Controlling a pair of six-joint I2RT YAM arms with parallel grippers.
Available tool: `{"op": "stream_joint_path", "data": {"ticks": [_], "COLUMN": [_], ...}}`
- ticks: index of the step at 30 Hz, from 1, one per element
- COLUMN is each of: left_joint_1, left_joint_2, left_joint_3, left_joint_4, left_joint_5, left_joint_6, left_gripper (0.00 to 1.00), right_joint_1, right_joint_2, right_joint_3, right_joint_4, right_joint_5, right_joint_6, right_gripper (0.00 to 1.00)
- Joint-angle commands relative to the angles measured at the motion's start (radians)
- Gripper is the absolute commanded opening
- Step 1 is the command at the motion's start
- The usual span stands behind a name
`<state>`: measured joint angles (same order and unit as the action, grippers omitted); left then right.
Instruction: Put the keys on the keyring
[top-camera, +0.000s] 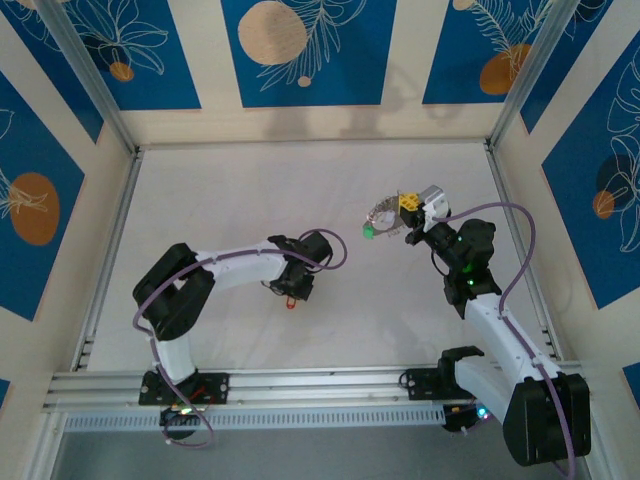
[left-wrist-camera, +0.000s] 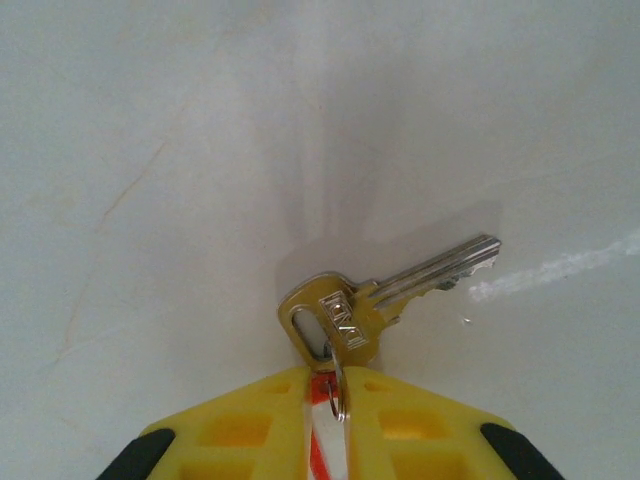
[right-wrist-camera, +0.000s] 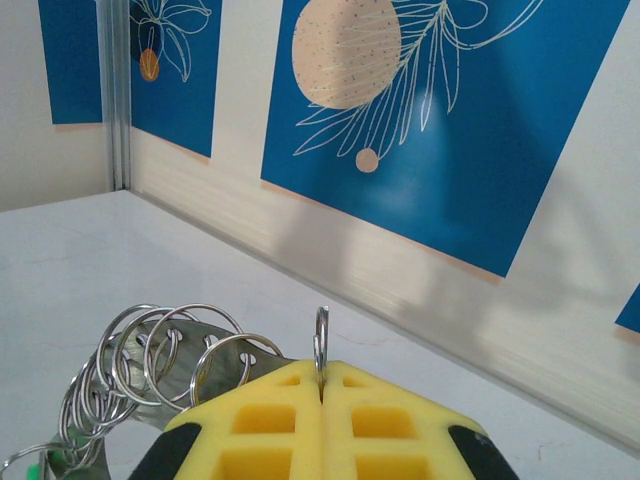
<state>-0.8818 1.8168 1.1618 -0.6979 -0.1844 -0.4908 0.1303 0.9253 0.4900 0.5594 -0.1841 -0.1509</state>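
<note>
Left gripper still part open at the key, right clamped on the keyring.
Left gripper (left-wrist-camera: 330, 382) straddles the red tag (left-wrist-camera: 322, 445), the key (left-wrist-camera: 370, 305) jutting just past its fingertips, blade pointing right. Right gripper (right-wrist-camera: 322, 392) nips the keyring (right-wrist-camera: 321, 340) edge-on between its tips, small rings (right-wrist-camera: 150, 355) bunched to their left.

Table (top-camera: 300, 180): left gripper (top-camera: 290, 285) left of centre; right gripper (top-camera: 405, 207) right of centre, farther back, well apart.
Key (left-wrist-camera: 385, 298): just ahead of left fingers (left-wrist-camera: 250, 425), blade pointing away and rightward; its small ring (left-wrist-camera: 338, 398) between them.
Keyring (right-wrist-camera: 150, 365): pinched between right fingers (right-wrist-camera: 400, 430), extending to their left.
</note>
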Motion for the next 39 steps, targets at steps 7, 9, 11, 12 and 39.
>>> {"op": "stream_joint_path", "data": {"ticks": [7, 9, 11, 12, 39], "left_joint_1": [-0.009, -0.008, -0.008, -0.008, 0.177], "left_joint_2": [-0.006, -0.018, -0.034, -0.045, -0.724], "left_joint_3": [-0.009, -0.009, -0.009, -0.012, -0.244], "left_joint_4": [-0.014, -0.021, -0.024, -0.022, 0.320], "left_joint_5": [-0.014, -0.032, -0.049, -0.050, 0.394], "left_joint_6": [0.001, 0.013, 0.026, 0.042, 0.908], "left_gripper": [0.07, 0.05, 0.00, 0.00, 0.00], "right_joint_1": [-0.004, -0.004, -0.003, -0.002, 0.413], "right_joint_2": [-0.029, -0.031, -0.038, -0.042, -0.064], "right_joint_3": [0.026, 0.019, 0.012, 0.010, -0.016], "right_joint_4": [0.043, 0.042, 0.042, 0.036, -0.296], "right_joint_5": [-0.006, -0.016, -0.043, -0.052, -0.388], "right_joint_6": [0.001, 0.001, -0.011, -0.011, -0.385], "right_gripper": [0.00, 0.00, 0.00, 0.00, 0.00]}}
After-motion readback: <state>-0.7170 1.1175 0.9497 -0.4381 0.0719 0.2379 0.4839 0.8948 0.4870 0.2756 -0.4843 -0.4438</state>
